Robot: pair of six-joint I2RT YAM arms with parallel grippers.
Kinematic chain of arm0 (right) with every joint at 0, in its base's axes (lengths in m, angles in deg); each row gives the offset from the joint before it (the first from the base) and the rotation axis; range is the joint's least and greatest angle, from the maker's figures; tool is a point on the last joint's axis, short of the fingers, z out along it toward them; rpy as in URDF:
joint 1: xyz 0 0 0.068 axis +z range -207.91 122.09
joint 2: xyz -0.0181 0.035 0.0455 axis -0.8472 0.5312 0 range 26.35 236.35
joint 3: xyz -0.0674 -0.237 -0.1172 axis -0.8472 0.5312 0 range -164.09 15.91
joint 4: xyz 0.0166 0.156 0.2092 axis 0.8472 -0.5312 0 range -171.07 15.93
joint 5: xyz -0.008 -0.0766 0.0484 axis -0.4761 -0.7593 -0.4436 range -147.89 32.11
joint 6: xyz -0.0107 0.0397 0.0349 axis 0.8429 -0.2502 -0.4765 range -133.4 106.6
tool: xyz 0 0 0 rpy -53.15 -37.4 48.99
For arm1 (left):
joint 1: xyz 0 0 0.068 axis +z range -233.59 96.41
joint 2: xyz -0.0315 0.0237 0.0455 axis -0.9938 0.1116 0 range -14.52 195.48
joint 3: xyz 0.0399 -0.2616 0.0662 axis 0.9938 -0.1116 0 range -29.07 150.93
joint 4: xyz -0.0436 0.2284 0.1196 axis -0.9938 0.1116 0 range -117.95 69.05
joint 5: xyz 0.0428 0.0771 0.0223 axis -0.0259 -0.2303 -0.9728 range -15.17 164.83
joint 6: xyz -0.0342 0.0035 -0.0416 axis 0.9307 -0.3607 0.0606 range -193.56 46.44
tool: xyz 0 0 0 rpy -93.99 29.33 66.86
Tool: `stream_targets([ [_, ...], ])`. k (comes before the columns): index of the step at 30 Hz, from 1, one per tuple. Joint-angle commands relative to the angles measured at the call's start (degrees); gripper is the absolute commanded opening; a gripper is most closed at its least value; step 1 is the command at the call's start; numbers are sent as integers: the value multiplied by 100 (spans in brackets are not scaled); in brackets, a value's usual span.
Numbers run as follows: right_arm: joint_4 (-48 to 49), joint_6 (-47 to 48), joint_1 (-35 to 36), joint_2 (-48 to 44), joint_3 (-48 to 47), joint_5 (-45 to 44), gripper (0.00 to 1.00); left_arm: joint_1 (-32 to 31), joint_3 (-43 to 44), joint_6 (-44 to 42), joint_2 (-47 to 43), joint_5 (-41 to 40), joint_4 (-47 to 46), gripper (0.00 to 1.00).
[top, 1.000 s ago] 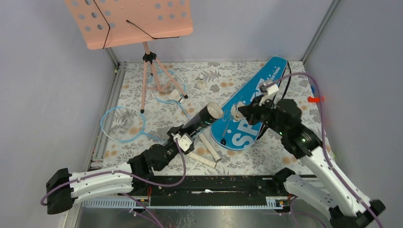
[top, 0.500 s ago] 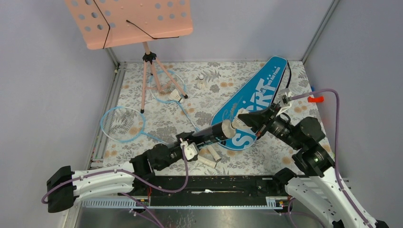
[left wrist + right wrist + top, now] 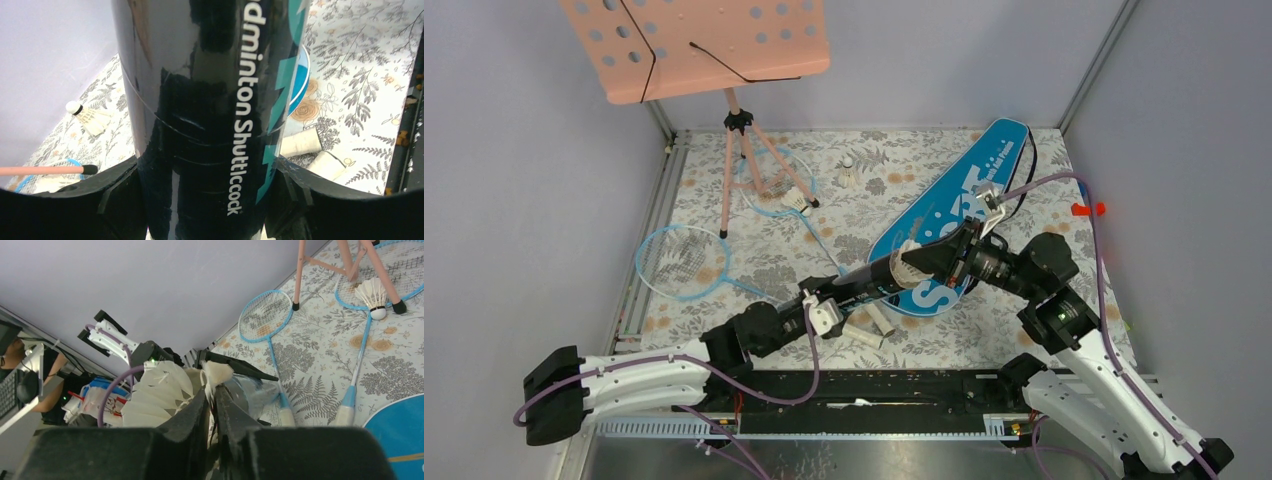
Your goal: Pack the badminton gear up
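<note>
The tube [image 3: 200,125] is glossy black plastic, mirror-smooth, with white print. The shuttlecock [image 3: 160,386] at its mouth has matt white feathers. The bag [image 3: 969,195], toward two o'clock, looks like smooth blue cloth. The table cover [image 3: 894,180] is matt and flower-printed.

blk tube [image 3: 200,100], white shuttlecock [image 3: 156,390], blue bag [image 3: 989,160]

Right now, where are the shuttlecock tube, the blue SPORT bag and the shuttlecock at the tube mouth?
shuttlecock tube [image 3: 210,125], left wrist view, on its black wall.
blue SPORT bag [image 3: 992,155], top view, on its narrow far end.
shuttlecock at the tube mouth [image 3: 160,385], right wrist view, on its white feathers.
</note>
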Motion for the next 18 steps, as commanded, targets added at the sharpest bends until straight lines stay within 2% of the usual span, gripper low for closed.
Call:
stream_targets([
  [1, -154, 281, -13, -9, -76, 283, 22, 3, 241, 227, -46, 420, -945, 6],
  [4, -757, 606, -12, 78, -304, 237, 47, 6, 232, 233, -23, 475, -985, 6],
  [6, -1330, 863, -12, 116, -596, 143, 56, 6, 237, 223, -3, 436, -962, 6],
  [10, -2111, 1239, -13, 40, -1016, -129, 68, 6, 226, 221, -6, 385, -863, 6],
  [12, -2726, 1392, -15, -73, -1254, -588, 81, 3, 185, 213, -43, 398, -849, 5],
  [14, -3081, 1495, -15, -85, -1372, -811, 90, 6, 159, 190, -69, 438, -843, 5],
  [15, -3287, 1564, -13, -56, -1457, -874, 98, 6, 146, 179, -85, 465, -844, 5],
  [18, -3798, 1707, -12, 124, -1656, -919, 100, 6, 129, 133, -136, 588, -752, 5],
])
